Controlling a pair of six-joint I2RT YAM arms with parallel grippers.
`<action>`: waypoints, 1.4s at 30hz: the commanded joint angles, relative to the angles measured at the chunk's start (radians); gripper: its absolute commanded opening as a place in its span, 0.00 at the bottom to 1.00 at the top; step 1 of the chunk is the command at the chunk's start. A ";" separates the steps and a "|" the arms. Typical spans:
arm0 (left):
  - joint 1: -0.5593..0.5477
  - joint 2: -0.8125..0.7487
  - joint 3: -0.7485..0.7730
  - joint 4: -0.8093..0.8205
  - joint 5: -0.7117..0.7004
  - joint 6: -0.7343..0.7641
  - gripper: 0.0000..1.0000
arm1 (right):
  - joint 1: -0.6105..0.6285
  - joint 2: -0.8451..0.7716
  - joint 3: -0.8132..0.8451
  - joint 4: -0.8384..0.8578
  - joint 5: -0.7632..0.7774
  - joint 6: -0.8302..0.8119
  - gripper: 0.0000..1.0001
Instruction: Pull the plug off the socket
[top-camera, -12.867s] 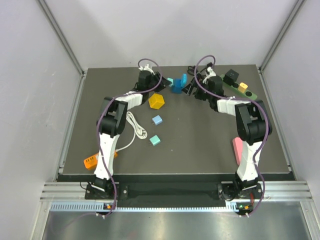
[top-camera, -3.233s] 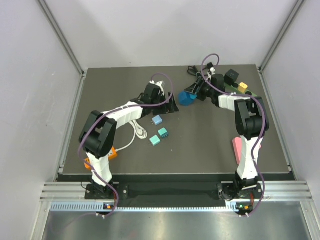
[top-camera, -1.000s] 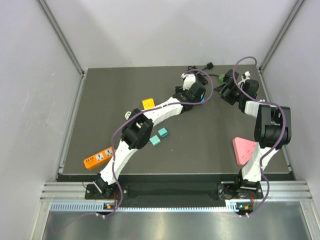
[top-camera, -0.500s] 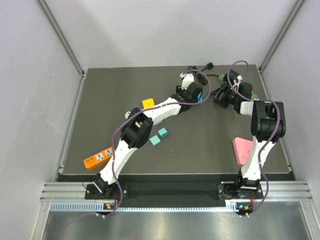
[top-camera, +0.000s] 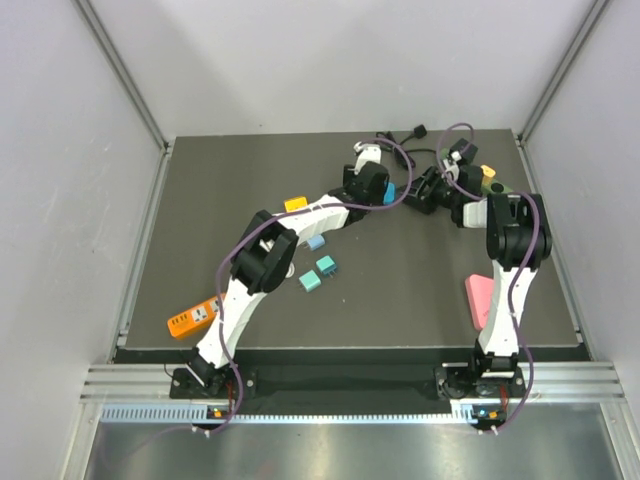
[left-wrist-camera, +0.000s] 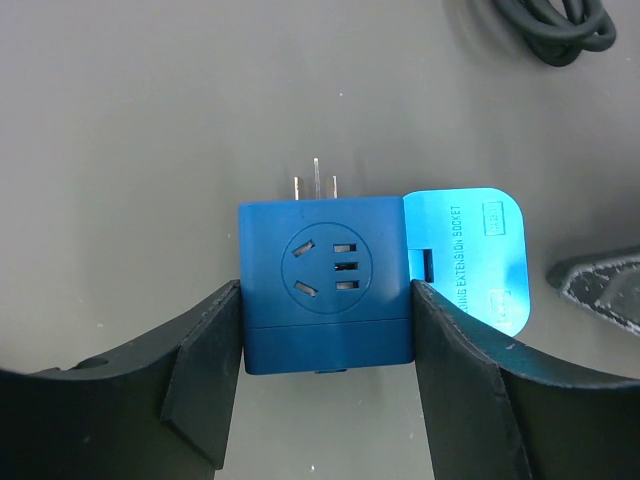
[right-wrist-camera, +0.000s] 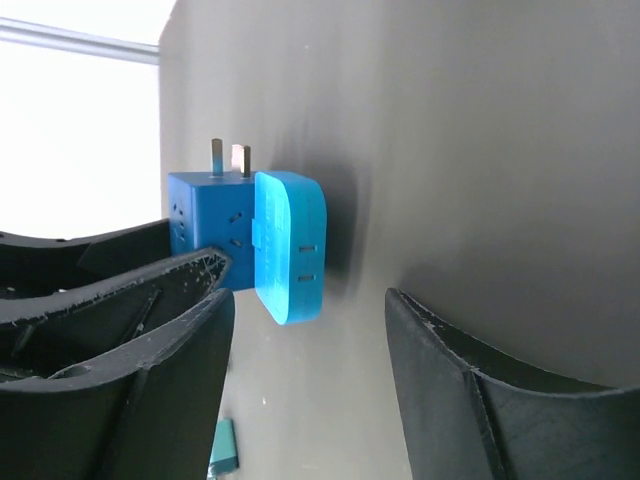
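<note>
The left gripper (left-wrist-camera: 325, 330) clamps the blue socket cube (left-wrist-camera: 325, 285) steady so the right gripper (right-wrist-camera: 308, 295), jaws apart, can take the light-blue plug (right-wrist-camera: 290, 250) on its side.

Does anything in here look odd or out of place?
Yes: the blue cube adapter, clamped between the left arm's fingers, has its bare metal prongs sticking out, plugged into nothing. A lighter blue flat block sits against one side. The green power strip lies apart, near the right arm.

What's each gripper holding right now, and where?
Left gripper clamps the blue cube by its two side faces. Right gripper is open, holding nothing.
</note>
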 joint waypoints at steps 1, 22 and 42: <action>0.014 -0.034 -0.071 -0.008 0.042 0.062 0.00 | 0.039 0.026 0.037 0.080 -0.035 0.030 0.61; 0.063 -0.091 -0.211 0.081 0.130 0.061 0.00 | 0.091 0.120 0.094 0.114 -0.018 0.086 0.45; 0.073 -0.088 -0.240 0.116 0.138 0.053 0.00 | 0.091 0.192 0.106 0.301 -0.061 0.241 0.32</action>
